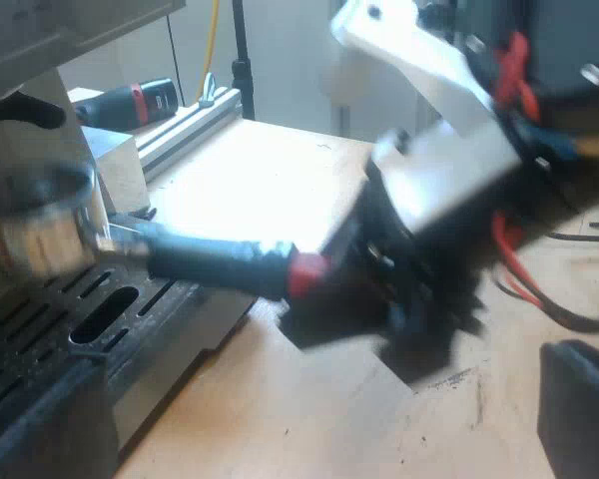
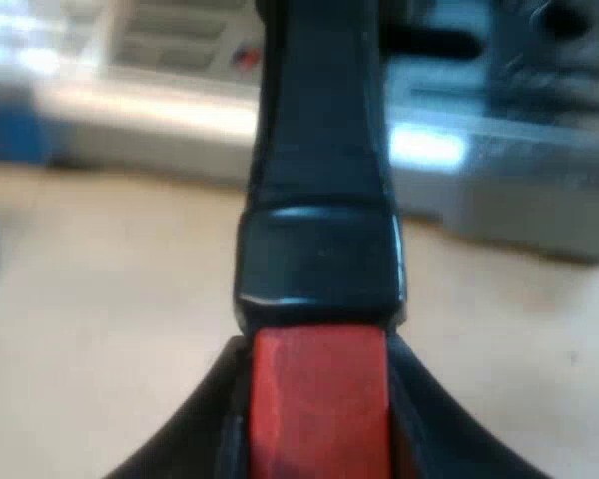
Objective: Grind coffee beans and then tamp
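1. The metal holder (image 1: 215, 261) is at the espresso machine's (image 1: 50, 389) front, its dark handle reaching out over the worktop (image 1: 270, 180).
2. Our right gripper (image 2: 319, 399) has its fingers (image 2: 215, 429) clamped on the handle's red end.
3. We judge grinding is in hand; next, the holder needs steady seating for the grounds.

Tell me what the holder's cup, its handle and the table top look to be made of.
The holder's cup looks like metal: bright silver with a shine, probably steel. The handle is black, smooth and glossy with highlights, likely plastic. Its red end looks matte; it could be plastic or rubber, I cannot tell which. The table top is pale and matte with scuffs, apparently wood or plywood.
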